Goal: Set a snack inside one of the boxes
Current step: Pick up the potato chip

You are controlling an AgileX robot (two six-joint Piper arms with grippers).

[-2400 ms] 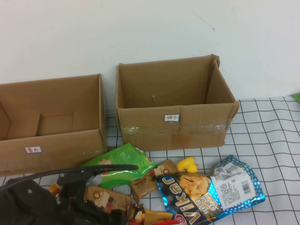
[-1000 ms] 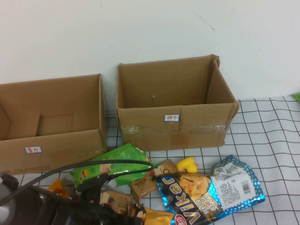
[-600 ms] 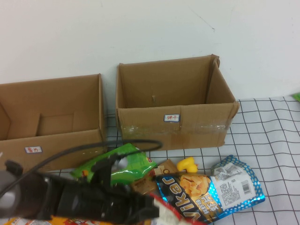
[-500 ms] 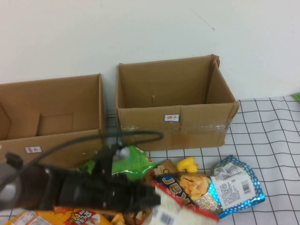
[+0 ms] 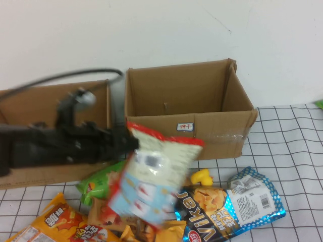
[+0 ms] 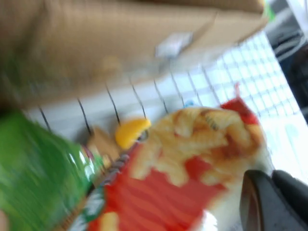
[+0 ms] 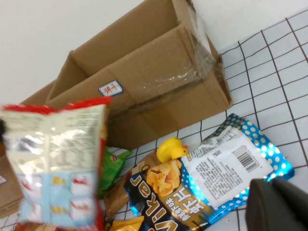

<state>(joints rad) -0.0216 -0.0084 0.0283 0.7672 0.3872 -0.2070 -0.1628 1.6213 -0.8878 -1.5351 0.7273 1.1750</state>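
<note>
- While the left gripper (image 5: 132,143) is clamped shut on the red top seam of the snack (image 5: 151,176), the bag hangs in mid-air, tilted, above the pile of packets near the middle of the high view; its cream and pale blue back with the barcode faces the camera.
- We judge the snack light and puffy, mostly air; its film looks slick, its body soft, its contents brittle; the flat crimped end seam is the sound place to pinch, as squeezing the belly could crush what is inside or let it slip.
- Held by one edge it will swing freely; a gentle carry would keep it from twisting loose.
- At about ten o'clock from the bag sits the lower box (image 5: 30,174), open-topped, partly hidden behind the left arm; we take this as the goal, and the bag is not yet over its opening.
- At about one o'clock stands the taller taped box (image 5: 212,133).
- Under the bag lie the green chip bag (image 5: 98,182) at eight o'clock, the Vikar bag (image 5: 227,209) at four o'clock, an orange packet (image 5: 55,226) and a small yellow duck (image 5: 201,177).
- Seen only in its own wrist view, well above the checked cloth (image 7: 284,86), the right gripper (image 7: 276,202) is closed and holds nothing.
</note>
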